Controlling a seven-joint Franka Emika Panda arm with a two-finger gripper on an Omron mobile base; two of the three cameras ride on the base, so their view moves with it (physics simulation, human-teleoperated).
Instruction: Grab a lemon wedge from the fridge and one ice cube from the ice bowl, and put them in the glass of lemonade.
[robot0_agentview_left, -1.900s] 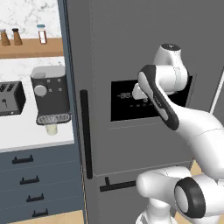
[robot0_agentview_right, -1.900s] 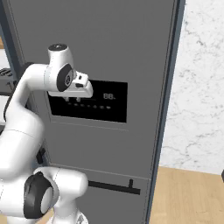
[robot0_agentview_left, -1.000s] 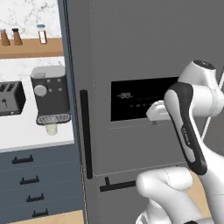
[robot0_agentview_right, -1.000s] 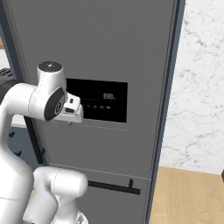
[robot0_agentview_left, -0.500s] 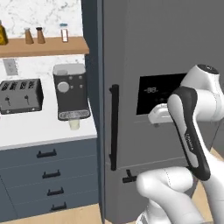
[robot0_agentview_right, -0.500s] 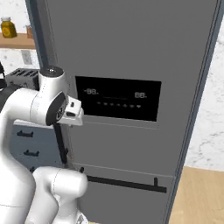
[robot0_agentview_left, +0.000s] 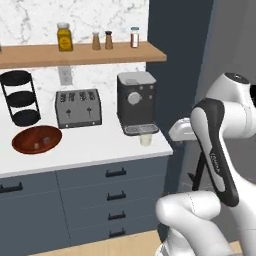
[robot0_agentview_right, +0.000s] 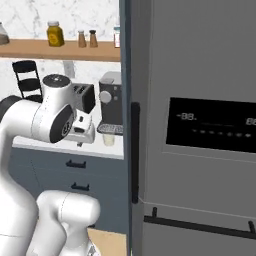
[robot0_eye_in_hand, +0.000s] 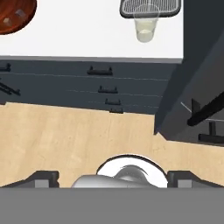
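The tall grey fridge (robot0_agentview_right: 200, 60) stands shut, with its black dispenser panel (robot0_agentview_right: 215, 125) and long bar handle (robot0_agentview_right: 135, 152) facing me; the lemon wedge is hidden. On the white counter, the glass of lemonade (robot0_agentview_left: 145, 139) (robot0_eye_in_hand: 145, 27) stands in front of the coffee machine. The reddish-brown ice bowl (robot0_agentview_left: 36, 139) (robot0_eye_in_hand: 15, 13) lies far left with small pale ice cubes (robot0_agentview_left: 46, 140) in it. My gripper (robot0_eye_in_hand: 113, 177) is open and empty, held high in front of the counter's right end, looking down at the floor and drawers. Its white hand (robot0_agentview_left: 182, 131) hangs just right of the glass.
A black coffee machine (robot0_agentview_left: 136, 102), a grey toaster (robot0_agentview_left: 78, 107) and a black three-tier rack (robot0_agentview_left: 20, 102) line the counter's back. Jars stand on the wooden shelf (robot0_agentview_left: 80, 52) above. Dark blue drawers (robot0_agentview_left: 115, 192) lie below the counter, with wooden floor (robot0_eye_in_hand: 65, 140) in front.
The whole picture has shifted: the base has driven left, so the counter fills the left base view and the fridge sits further right. The gripper has stayed open.
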